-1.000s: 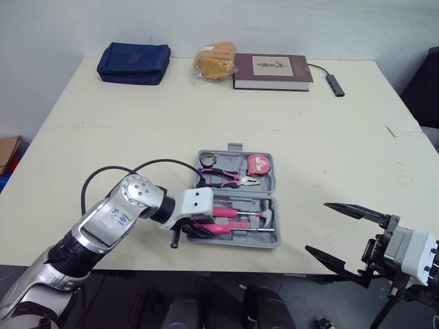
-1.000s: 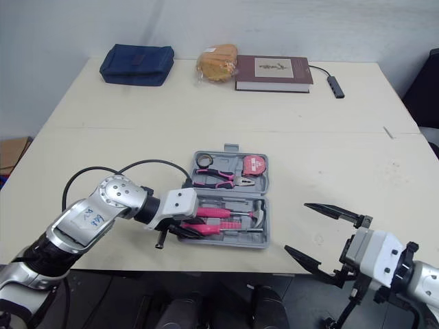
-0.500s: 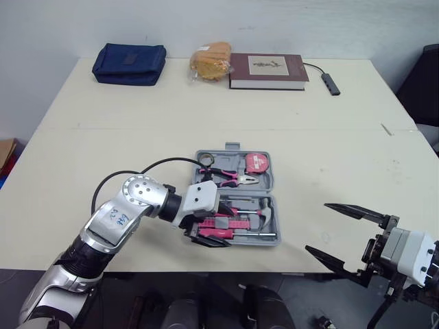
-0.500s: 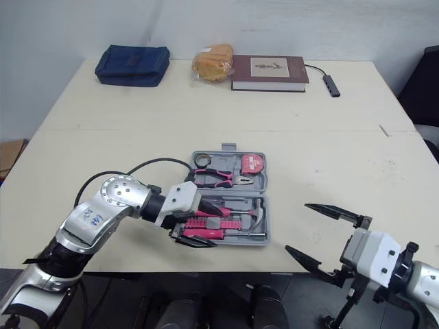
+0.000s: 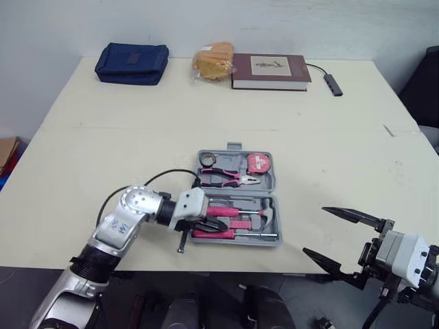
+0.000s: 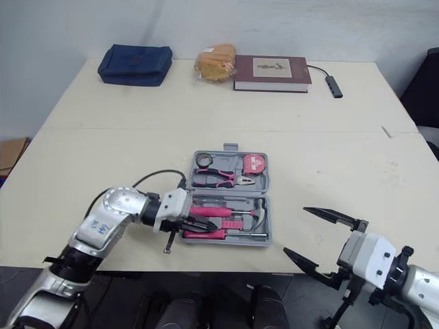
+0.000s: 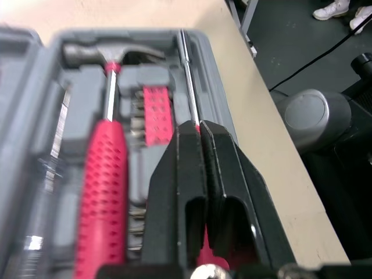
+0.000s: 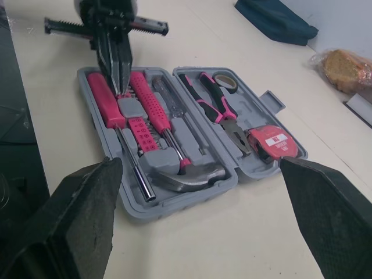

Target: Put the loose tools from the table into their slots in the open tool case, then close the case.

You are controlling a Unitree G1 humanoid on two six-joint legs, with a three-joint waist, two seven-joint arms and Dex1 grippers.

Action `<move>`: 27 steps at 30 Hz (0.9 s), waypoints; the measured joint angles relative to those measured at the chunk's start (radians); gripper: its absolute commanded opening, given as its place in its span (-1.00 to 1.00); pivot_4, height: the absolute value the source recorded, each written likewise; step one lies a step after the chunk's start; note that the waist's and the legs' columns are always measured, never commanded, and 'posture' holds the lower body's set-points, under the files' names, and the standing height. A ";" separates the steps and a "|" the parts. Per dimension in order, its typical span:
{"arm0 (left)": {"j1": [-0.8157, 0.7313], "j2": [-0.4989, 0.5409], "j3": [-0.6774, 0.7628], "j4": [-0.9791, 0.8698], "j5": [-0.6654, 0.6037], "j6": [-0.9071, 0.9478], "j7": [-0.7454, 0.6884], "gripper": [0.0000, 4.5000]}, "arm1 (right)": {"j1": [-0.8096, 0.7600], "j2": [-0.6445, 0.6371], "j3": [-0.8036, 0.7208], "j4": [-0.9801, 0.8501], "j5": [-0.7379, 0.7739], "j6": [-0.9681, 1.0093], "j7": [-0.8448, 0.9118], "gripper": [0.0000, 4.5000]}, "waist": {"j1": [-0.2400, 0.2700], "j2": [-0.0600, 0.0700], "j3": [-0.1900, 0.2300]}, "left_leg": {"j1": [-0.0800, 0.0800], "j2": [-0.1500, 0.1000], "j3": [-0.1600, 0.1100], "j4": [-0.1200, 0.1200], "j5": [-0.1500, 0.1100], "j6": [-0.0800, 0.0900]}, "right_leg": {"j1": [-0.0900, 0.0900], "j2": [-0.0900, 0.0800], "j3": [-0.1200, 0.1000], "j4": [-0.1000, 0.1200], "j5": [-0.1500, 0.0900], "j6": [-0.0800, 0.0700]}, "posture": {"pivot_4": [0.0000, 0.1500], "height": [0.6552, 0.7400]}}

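The grey tool case (image 5: 276,221) lies open near the table's front edge. Its far half holds pliers (image 5: 226,178), a pink tape measure (image 5: 258,163) and a tape roll (image 5: 208,160). A hammer (image 5: 265,214) and a pink-handled screwdriver (image 8: 104,100) lie in the near half. My left gripper (image 5: 223,225) is shut over that near half. Its fingertips (image 7: 189,131) rest low over the screwdriver's handle with nothing held between them; contact is unclear. My right gripper (image 5: 313,231) hangs open off the table's front edge, right of the case, with nothing in it.
Along the far edge sit a blue pouch (image 5: 132,63), a bagged loaf (image 5: 214,60), a dark red book (image 5: 269,70) and a small cabled adapter (image 5: 333,83). The case's near wall lies close to the table's front edge (image 5: 288,255).
My left gripper's fingers, slightly apart over the case's near half half a second ago, have come together and sunk lower over the screwdriver. The right gripper has barely moved.
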State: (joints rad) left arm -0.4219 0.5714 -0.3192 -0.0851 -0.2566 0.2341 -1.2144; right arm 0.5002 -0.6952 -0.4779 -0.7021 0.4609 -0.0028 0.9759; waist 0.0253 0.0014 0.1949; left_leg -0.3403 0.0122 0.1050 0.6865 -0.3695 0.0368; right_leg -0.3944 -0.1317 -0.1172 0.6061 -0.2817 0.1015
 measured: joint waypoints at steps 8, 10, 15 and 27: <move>-0.010 -0.004 -0.025 0.012 0.052 -0.023 0.028 -0.99 | 0.017 0.021 0.000 0.000 -0.011 0.000 -0.009 1.00 | 0.001 0.000 -0.001 | 0.002 0.000 0.000 0.000 0.000 0.000 | 0.001 -0.002 0.000 -0.001 0.000 0.000 | 1.00 1.00; -0.024 -0.003 -0.043 0.011 0.065 -0.017 0.037 -0.99 | 0.019 0.024 0.000 0.000 -0.011 0.000 -0.010 1.00 | 0.001 0.000 -0.002 | 0.004 0.000 0.000 0.000 0.000 0.000 | 0.003 -0.002 0.001 -0.001 0.000 0.000 | 1.00 1.00; -0.047 0.019 -0.080 -0.005 0.085 0.013 0.031 -0.99 | 0.035 0.043 0.000 0.000 -0.021 0.000 -0.021 1.00 | 0.000 0.002 -0.010 | 0.004 0.001 0.000 0.000 -0.001 -0.001 | 0.002 -0.003 0.001 -0.001 0.000 -0.001 | 1.00 1.00; 0.032 -0.030 0.105 0.061 -0.108 0.026 0.008 -1.00 | -0.089 0.113 0.052 0.028 -0.030 0.309 -0.301 0.88 | -0.010 0.003 -0.021 | 0.001 0.003 -0.001 -0.002 -0.002 -0.003 | -0.004 -0.007 -0.001 0.001 -0.003 -0.006 | 1.00 1.00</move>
State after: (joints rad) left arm -0.3898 0.5415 -0.2145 -0.0238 -0.3650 0.2604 -1.2061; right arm 0.4108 -0.5818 -0.4262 -0.6738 0.4310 0.3058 0.6752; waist 0.0153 0.0041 0.1741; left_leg -0.3390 0.0156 0.1045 0.6846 -0.3712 0.0338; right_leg -0.3980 -0.1382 -0.1186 0.6075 -0.2843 0.0956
